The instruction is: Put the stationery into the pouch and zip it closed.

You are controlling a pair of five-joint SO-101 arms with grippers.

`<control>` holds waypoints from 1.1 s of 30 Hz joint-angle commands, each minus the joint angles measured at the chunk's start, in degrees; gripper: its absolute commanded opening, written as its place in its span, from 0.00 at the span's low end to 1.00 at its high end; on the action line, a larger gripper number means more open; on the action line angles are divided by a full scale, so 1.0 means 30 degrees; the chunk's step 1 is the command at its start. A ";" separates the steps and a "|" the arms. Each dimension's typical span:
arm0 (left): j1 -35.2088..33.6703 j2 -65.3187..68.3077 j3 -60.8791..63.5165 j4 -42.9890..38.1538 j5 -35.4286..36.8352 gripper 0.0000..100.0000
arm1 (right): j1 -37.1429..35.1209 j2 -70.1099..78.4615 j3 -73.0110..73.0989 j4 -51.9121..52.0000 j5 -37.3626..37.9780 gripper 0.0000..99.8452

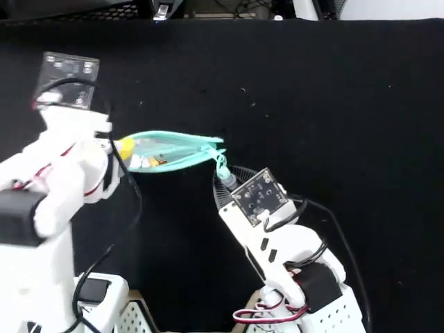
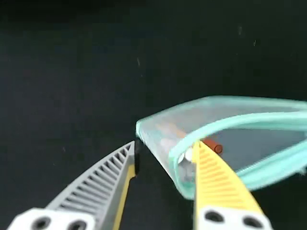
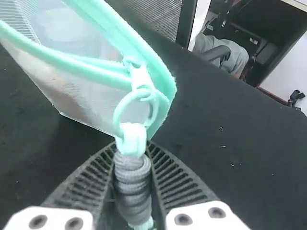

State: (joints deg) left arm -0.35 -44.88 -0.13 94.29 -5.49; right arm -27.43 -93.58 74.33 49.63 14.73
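Against the black counter (image 1: 333,104), a mint pouch (image 1: 173,149) spans between both arms, mouth gaping. The left tool (image 2: 165,143) stands spread (yellow finger inside the mouth, grey one outside). The right tool (image 3: 132,158) pinches the zip pull (image 3: 130,136). Stationery (image 2: 213,146) lies inside the pouch.

Black cloth-covered table (image 1: 347,104)

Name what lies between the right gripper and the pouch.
The zipper pull: teal ring and grey cord run from the right gripper to the pouch, in the right wrist view.
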 commanded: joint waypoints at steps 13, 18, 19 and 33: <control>-0.2505 -0.4278 -0.3092 0.2110 -0.0821 0.05 | 0.0967 0.6256 -0.8513 -0.0176 0.1289 0.01; -0.2505 -0.5597 0.1597 0.0498 -0.0879 0.04 | 0.1055 1.2322 -1.5458 0.2989 0.2462 0.01; -0.2505 -0.5832 0.2564 -0.0147 -0.0879 0.04 | 0.1055 1.3172 -1.6923 0.3751 0.2462 0.01; -0.2476 -0.6388 0.9568 -0.6505 -0.1465 0.04 | 0.1084 1.6806 -2.5421 0.8117 0.2462 0.01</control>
State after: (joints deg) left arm -7.82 -63.52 28.44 76.35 -9.45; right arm -24.88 -43.91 1.98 73.89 21.76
